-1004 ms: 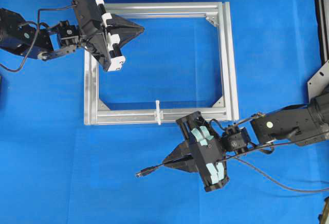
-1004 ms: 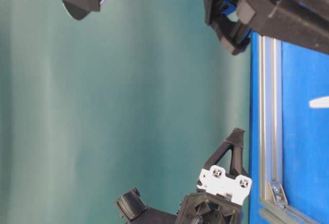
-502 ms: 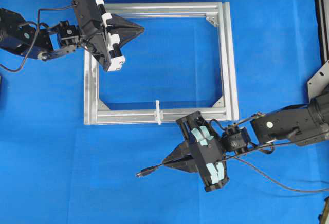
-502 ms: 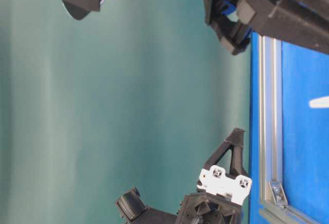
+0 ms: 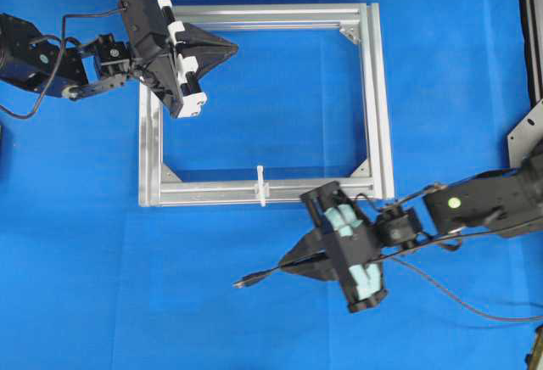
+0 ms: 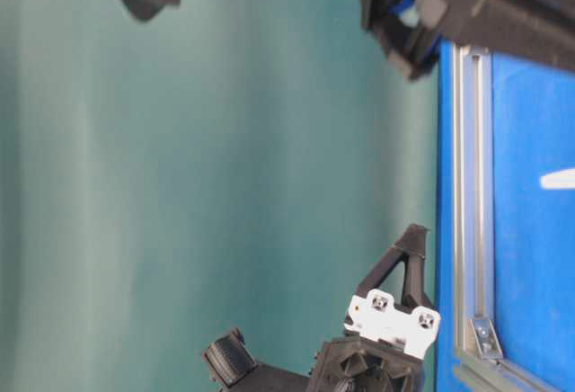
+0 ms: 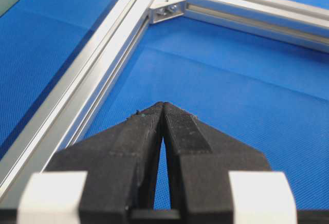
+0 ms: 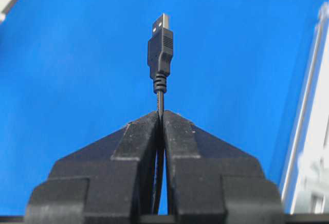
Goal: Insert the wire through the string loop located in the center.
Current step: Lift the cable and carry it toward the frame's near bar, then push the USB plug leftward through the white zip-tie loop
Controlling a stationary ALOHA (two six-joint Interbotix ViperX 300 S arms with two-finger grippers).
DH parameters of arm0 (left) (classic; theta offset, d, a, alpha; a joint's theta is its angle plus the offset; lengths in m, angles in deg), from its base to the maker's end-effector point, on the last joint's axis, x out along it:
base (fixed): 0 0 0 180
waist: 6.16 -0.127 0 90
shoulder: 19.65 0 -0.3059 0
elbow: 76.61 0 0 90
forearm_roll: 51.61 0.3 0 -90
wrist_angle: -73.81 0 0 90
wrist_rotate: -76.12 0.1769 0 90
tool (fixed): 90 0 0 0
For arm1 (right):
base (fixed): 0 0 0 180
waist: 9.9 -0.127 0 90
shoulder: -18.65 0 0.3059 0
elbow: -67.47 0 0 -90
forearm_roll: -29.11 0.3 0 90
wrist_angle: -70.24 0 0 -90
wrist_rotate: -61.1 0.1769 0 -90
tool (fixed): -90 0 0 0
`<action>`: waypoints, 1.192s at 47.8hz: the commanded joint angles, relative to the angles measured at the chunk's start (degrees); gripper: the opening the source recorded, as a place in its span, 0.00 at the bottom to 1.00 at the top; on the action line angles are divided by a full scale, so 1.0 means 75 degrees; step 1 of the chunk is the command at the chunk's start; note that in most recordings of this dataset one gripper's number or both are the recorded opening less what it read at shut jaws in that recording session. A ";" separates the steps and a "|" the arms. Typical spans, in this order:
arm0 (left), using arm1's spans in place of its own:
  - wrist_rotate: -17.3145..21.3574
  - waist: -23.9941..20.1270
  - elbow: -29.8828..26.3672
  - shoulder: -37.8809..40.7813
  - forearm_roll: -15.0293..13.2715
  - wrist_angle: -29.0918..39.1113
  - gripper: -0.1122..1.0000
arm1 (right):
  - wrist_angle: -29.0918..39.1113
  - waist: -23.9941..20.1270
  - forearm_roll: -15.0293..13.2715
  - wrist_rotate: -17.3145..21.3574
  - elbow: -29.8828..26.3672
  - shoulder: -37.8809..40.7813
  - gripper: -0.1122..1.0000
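One blue cloth (image 5: pixel 85 217) covers the whole work surface, finely woven and flat apart from faint creases; in the table-level view a plain teal-green backdrop (image 6: pixel 225 185) fills the space behind it. At the far right edge of the overhead view a bit of grey metal bracket (image 5: pixel 526 132) and a dark strip show.

One square frame (image 5: pixel 377 98) of silver bars lies flat on the cloth, with small corner braces inside its corners. One white string loop (image 5: pixel 261 186) sits on the middle of the frame's near bar, its short tail pointing inward over the cloth.

Two arms are in view. The left claw (image 5: pixel 229 46) hovers over the frame's far left corner, its jaws pressed together with nothing between them (image 7: pixel 163 112).

The right claw (image 5: pixel 288 264) is on the near side of the frame, outside it, just right of the loop. Its jaws are clamped on the one wire (image 5: pixel 263 274), and the plug (image 8: pixel 160 44) with its metal tip sticks out ahead of the fingers (image 8: pixel 136 142). That plug points away to the left over bare cloth, apart from the loop. Behind the claw the wire trails off to the right.
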 commanded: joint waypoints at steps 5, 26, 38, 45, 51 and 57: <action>-0.0012 0.0000 -0.0059 -0.0234 0.0023 -0.0047 0.10 | -0.0070 -0.0023 0.0047 0.0023 0.0480 -0.0656 0.08; -0.0012 -0.0012 -0.0047 -0.0234 0.0023 -0.0047 0.10 | -0.0141 -0.0012 0.0047 0.0023 0.1395 -0.1371 0.08; -0.0012 -0.0012 -0.0047 -0.0234 0.0023 -0.0047 0.10 | -0.0141 0.0223 0.0047 0.0023 0.1395 -0.1371 0.08; -0.0012 -0.0012 -0.0047 -0.0234 0.0023 -0.0047 0.10 | -0.0152 0.0609 0.0047 0.0023 0.1406 -0.1371 0.08; -0.0012 0.0000 -0.0047 -0.0234 0.0023 -0.0047 0.10 | -0.0117 0.0996 0.0047 0.0023 0.1441 -0.1371 0.08; -0.0012 0.0000 -0.0047 -0.0234 0.0023 -0.0047 0.10 | -0.0141 0.1336 0.0059 0.0023 0.1547 -0.1359 0.08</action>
